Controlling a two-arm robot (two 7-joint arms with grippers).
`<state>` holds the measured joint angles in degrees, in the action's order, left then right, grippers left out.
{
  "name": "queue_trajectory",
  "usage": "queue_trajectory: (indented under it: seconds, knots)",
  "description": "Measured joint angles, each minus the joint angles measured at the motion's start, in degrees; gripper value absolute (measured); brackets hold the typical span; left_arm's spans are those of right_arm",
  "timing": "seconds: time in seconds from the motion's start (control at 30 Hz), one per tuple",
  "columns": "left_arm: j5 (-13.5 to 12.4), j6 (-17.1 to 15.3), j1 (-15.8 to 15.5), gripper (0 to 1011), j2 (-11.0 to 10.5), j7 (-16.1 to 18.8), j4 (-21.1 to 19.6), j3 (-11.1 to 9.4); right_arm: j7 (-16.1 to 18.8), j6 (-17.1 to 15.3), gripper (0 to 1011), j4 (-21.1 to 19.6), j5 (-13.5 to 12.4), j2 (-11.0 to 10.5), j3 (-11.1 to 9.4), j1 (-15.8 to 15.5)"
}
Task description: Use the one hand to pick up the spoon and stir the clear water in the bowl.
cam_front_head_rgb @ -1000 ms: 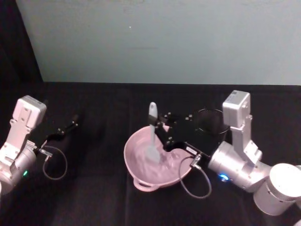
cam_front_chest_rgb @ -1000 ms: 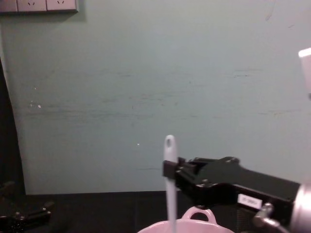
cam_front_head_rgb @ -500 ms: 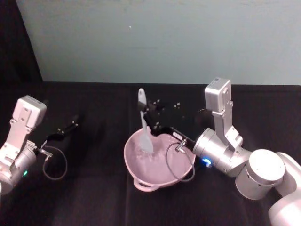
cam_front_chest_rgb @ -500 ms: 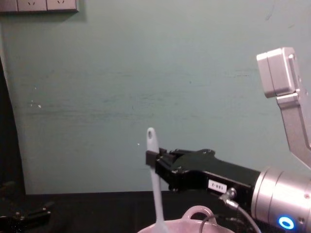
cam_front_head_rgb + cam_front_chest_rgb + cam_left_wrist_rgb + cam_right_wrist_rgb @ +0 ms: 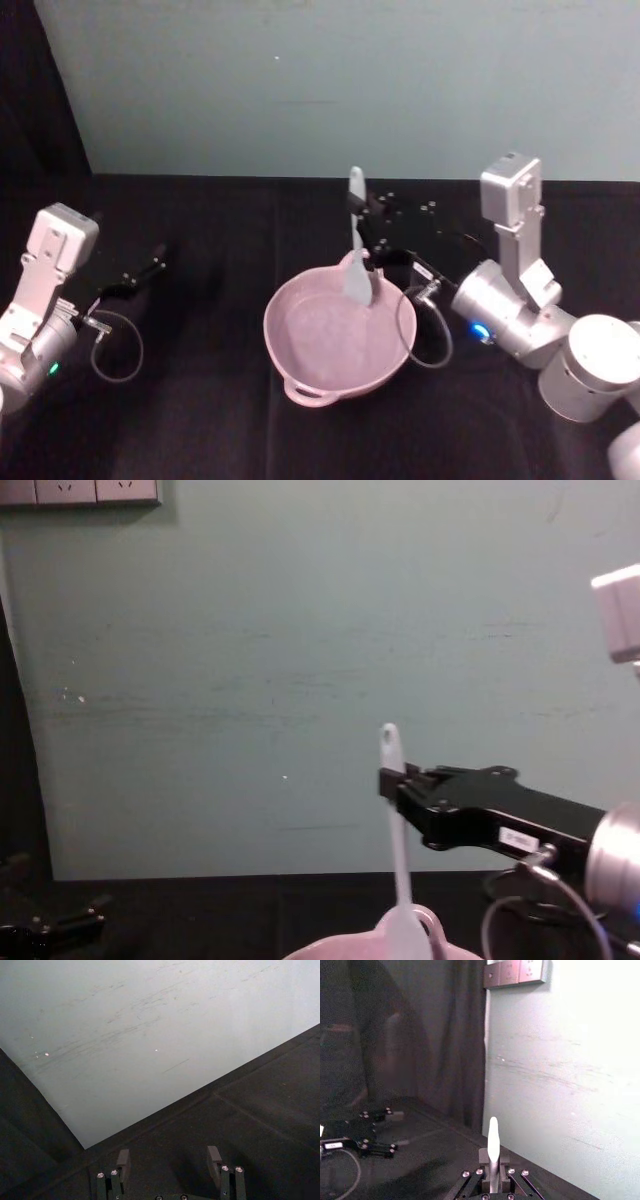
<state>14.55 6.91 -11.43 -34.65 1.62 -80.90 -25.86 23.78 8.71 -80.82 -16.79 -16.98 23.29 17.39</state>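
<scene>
The pale pink bowl (image 5: 300, 345) stands at the table's middle, with its loop handle (image 5: 428, 921) on the far rim. The white spoon (image 5: 356, 215) is upright, its blade (image 5: 358, 285) at the bowl's far rim beside that handle. I cannot tell whether the blade touches the water. My right gripper (image 5: 367, 228), black with a small white label, is shut on the spoon's handle (image 5: 398, 850) just below its holed end. In the right wrist view the spoon (image 5: 493, 1136) stands between the fingers of the right gripper (image 5: 490, 1161). My left gripper (image 5: 140, 272) rests open at the far left, holding nothing.
Black cloth covers the table (image 5: 200, 420), and a pale green wall (image 5: 330, 80) closes off the back. Wall sockets (image 5: 80, 490) sit high on it. A grey cable (image 5: 432, 335) loops from the right wrist beside the bowl's right rim. The parked left gripper (image 5: 365, 1132) lies far off.
The right gripper has carried the spoon to the bowl's far rim. The left arm has not moved.
</scene>
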Motion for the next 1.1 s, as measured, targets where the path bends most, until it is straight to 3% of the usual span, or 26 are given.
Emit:
queue_trajectory:
  seconds: [0.3, 0.53, 0.8, 1.1]
  knots:
    - [0.0, 0.0, 0.0, 1005, 0.0, 0.0, 0.0, 0.0, -0.28, -1.46, 110, -3.97, -0.11, -2.09, -2.07, -4.01]
    - [0.0, 0.0, 0.0, 1005, 0.0, 0.0, 0.0, 0.0, 1.46, -1.76, 110, -7.95, -1.71, -2.96, -1.99, -7.05]
    - [0.0, 0.0, 0.0, 1005, 0.0, 0.0, 0.0, 0.0, 3.67, -1.64, 110, -9.28, -3.55, -2.1, 0.42, -8.11]
    - [0.0, 0.0, 0.0, 1005, 0.0, 0.0, 0.0, 0.0, 4.32, -0.37, 110, -5.26, -3.14, 0.83, 3.47, -4.72]
